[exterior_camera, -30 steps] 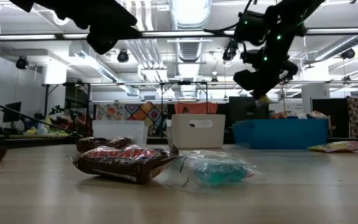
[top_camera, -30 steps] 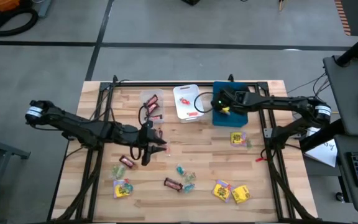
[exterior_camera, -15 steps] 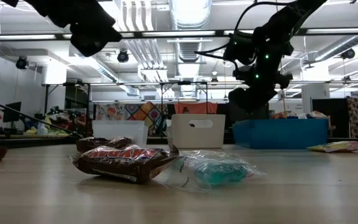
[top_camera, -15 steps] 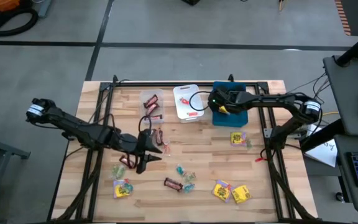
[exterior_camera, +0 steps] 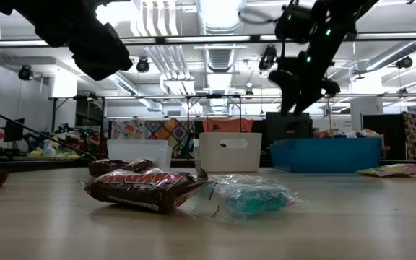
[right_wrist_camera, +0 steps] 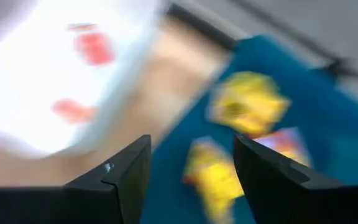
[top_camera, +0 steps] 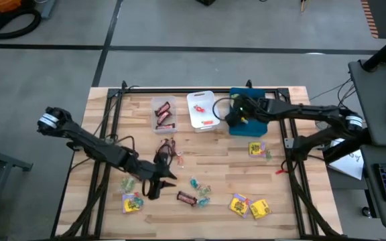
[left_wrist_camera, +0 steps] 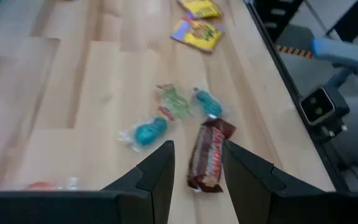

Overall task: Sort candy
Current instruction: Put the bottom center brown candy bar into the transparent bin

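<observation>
Left gripper [top_camera: 154,189]: your left arm reaches across the near half of the table; its fingers [left_wrist_camera: 160,180] stand apart with nothing between them, poised over a dark red-brown mini bar [left_wrist_camera: 208,163].
Right gripper [top_camera: 236,119]: your right arm hangs at the left edge of the blue tray [top_camera: 271,125]; fingers [right_wrist_camera: 128,177] spread wide, empty.
Blue tray contents: yellow packets [right_wrist_camera: 248,103] lie inside, seen in the right wrist view.
White tray [top_camera: 196,119]: sits just beside the blue tray; you have small red pieces [top_camera: 200,107] in it.
Clear tray [top_camera: 154,106]: left of the white tray, holding dark bars [top_camera: 164,116].
Loose candy, near edge: the mini bar [top_camera: 185,197], teal pieces [top_camera: 194,182], yellow square packets [top_camera: 249,207] at right and one yellow packet [top_camera: 131,203] at left.
Loose candy, right side: another yellow packet [top_camera: 257,148] lies below the blue tray.
Low view: a brown bar [exterior_camera: 144,189] and a teal sweet [exterior_camera: 251,198] touch in the foreground.
</observation>
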`<control>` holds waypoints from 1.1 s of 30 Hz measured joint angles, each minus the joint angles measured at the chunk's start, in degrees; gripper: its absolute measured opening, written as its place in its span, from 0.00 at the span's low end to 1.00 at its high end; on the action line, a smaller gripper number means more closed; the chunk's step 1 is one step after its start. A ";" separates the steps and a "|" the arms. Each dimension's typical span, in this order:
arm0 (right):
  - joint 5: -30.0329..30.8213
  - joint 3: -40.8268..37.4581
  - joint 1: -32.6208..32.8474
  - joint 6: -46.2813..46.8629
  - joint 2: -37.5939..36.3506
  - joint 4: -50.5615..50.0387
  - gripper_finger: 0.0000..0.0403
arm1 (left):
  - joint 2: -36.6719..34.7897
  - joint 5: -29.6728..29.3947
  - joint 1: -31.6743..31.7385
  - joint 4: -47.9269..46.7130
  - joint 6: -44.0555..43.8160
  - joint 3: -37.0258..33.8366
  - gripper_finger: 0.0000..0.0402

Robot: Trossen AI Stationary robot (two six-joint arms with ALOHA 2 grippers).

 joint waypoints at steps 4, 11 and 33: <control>-8.57 0.00 7.00 2.05 -2.72 -0.01 0.53 | 2.59 0.03 -2.05 0.13 0.90 0.00 0.29; -8.71 -0.02 23.88 5.80 -3.50 -0.07 0.53 | 8.03 0.45 -2.72 6.62 0.02 0.00 0.30; -1.85 -0.02 43.72 16.72 -3.21 -0.04 0.53 | 27.11 -3.02 -4.31 25.06 9.05 0.00 0.70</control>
